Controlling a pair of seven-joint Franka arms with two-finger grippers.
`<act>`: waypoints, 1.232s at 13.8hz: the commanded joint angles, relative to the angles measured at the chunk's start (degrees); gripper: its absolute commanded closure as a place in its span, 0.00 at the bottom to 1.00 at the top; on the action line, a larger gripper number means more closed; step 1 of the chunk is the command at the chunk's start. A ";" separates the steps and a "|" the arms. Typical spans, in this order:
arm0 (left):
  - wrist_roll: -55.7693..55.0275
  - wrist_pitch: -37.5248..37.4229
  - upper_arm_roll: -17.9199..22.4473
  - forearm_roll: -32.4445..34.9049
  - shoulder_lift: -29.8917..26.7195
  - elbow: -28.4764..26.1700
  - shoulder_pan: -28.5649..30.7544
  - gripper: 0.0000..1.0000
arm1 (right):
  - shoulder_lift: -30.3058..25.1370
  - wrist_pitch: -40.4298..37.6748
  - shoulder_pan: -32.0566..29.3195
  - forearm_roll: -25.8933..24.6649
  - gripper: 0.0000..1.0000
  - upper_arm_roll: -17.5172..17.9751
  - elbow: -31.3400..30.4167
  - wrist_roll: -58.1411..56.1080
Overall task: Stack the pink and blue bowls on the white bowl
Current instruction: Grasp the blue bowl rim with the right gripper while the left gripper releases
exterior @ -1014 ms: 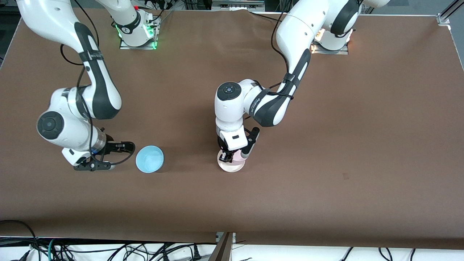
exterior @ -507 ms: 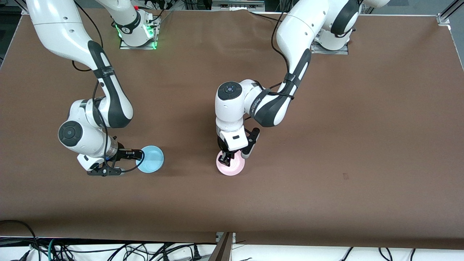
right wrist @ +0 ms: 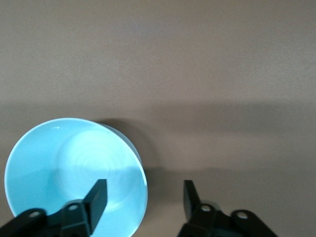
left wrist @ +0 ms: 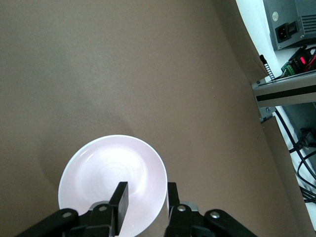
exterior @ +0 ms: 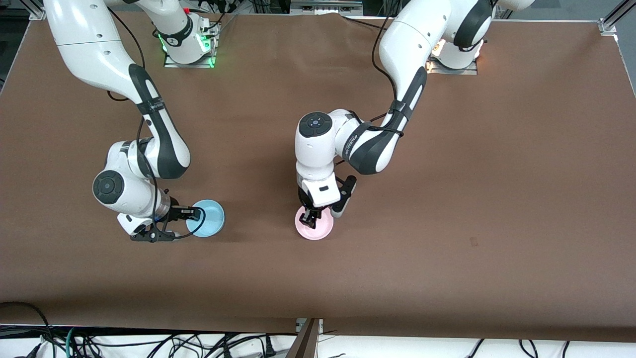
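Observation:
The pale pink bowl [exterior: 316, 228] sits on the table near the middle. My left gripper [exterior: 311, 217] is above its rim, part open, with one finger over the bowl's inside and one outside; the left wrist view shows the bowl [left wrist: 106, 170] and the gripper [left wrist: 146, 190]. The sky-blue bowl [exterior: 209, 219] sits toward the right arm's end. My right gripper [exterior: 195, 215] is open at its rim, one finger over the bowl's inside and one outside, as the right wrist view shows for the bowl [right wrist: 59, 168] and the gripper [right wrist: 144, 190]. No white bowl shows; whether it lies under the pink bowl I cannot tell.
The brown table [exterior: 447, 199] carries nothing else. The arm bases [exterior: 189, 47] stand along the edge farthest from the front camera. Cables [exterior: 149, 343] hang below the nearest edge.
The right arm came down at the blue bowl, and its fingers now straddle the rim. Under the left gripper a whitish bowl showed one second ago; a pink bowl now fills that place.

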 commanded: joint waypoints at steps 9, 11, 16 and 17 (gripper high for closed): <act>35.91 -21.78 -0.23 -9.80 -8.04 1.84 6.07 0.60 | 0.50 0.23 0.11 1.01 0.99 0.05 0.66 0.44; 42.84 -26.26 -0.32 -10.25 -10.41 1.84 8.00 0.59 | 0.41 0.05 0.11 1.01 1.00 0.05 0.84 0.26; 63.66 -35.85 -0.14 -12.44 -16.92 1.67 14.85 0.58 | -0.38 -2.92 0.64 1.44 1.00 0.14 3.64 0.69; 67.97 -36.82 -0.14 -12.44 -17.89 1.49 16.43 0.58 | -0.73 -5.37 0.99 1.71 1.00 0.23 5.65 1.92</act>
